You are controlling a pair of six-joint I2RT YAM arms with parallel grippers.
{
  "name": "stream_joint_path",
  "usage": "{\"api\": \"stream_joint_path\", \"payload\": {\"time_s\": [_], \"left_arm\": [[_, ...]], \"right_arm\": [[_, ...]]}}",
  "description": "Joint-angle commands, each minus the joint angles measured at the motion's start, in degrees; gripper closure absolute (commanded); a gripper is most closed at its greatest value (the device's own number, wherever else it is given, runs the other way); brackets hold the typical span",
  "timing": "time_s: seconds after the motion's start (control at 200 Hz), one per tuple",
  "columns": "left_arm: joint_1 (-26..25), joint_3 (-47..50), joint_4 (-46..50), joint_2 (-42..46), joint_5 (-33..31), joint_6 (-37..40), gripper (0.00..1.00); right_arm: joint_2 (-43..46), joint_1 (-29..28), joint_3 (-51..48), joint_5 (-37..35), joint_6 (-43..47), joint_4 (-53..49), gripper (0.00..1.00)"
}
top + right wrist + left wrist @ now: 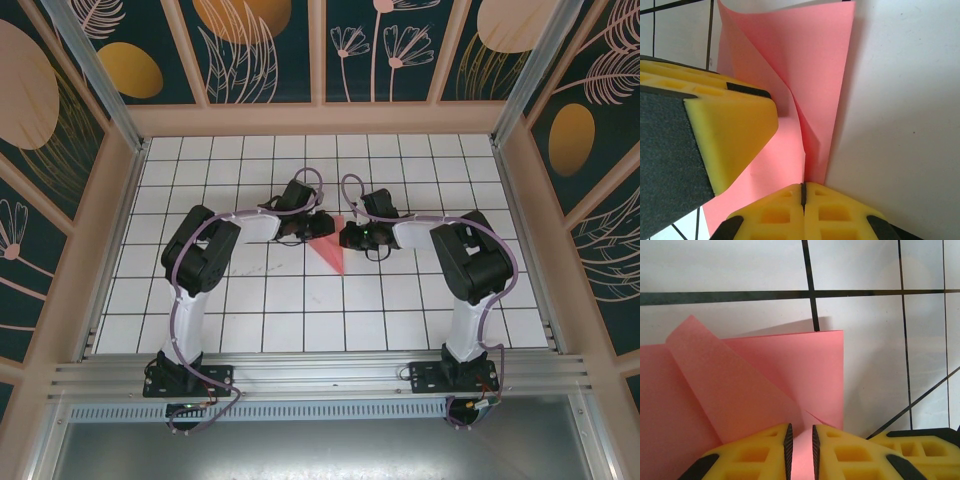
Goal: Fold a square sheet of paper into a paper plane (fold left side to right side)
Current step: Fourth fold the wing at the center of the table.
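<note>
Over a white tabletop (400,310) ruled with black grid lines. Reaching inward across it with a black left arm (200,255) and a black right arm (470,260), wrists meeting near mid-table. Between them, lying partly folded with its narrow end toward the bases, a thin coral-red square sheet of paper (330,250) (790,375) (815,60), one flap lifted and curled. Pinched at its crease by the yellow-fingered right gripper (350,237) (803,187), pads pressed together. On the sheet too, the yellow-fingered left gripper (305,232) (801,432), jaws a slit apart with red in the slit; cannot tell whether clamped.
</note>
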State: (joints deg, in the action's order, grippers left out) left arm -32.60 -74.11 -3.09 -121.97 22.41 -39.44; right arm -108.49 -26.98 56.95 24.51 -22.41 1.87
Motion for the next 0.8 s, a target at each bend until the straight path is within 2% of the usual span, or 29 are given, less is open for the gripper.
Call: {"api": "stream_joint_path", "payload": {"time_s": [0.0,0.165,0.225,0.39,0.5,0.636,0.796], "left_arm": [[-0.01,4.06,4.22,-1.21,-2.92,0.47,0.77],[0.04,5.46,4.67,-0.55,-4.29,0.77,0.78],[0.04,5.57,4.46,-0.46,-4.16,0.68,0.78],[-0.01,5.55,4.33,-0.28,-4.05,0.64,0.77],[-0.01,5.5,4.19,-0.2,-4.05,0.67,0.78],[-0.01,5.05,4.19,-0.45,-3.97,0.59,0.77],[0.01,4.54,4.44,-0.63,-3.86,0.66,0.78]], "right_arm": [[3.94,1.32,0.86,0.36,0.54,-2.92,0.86],[9.63,2.28,0.1,0.71,0.33,-4.14,0.72],[11.85,2.27,-1.04,1.76,0.06,-4.62,0.71],[15.19,1.11,-5.25,10.51,-2.05,-3.59,0.87],[14.28,-1.13,-6.15,14.66,-3.52,-2.61,0.93],[11.51,-3.97,-4.61,15.18,-3.49,-2.77,0.94],[7.82,-4.02,-3.01,12.93,-2.75,-4.1,0.94]]}}
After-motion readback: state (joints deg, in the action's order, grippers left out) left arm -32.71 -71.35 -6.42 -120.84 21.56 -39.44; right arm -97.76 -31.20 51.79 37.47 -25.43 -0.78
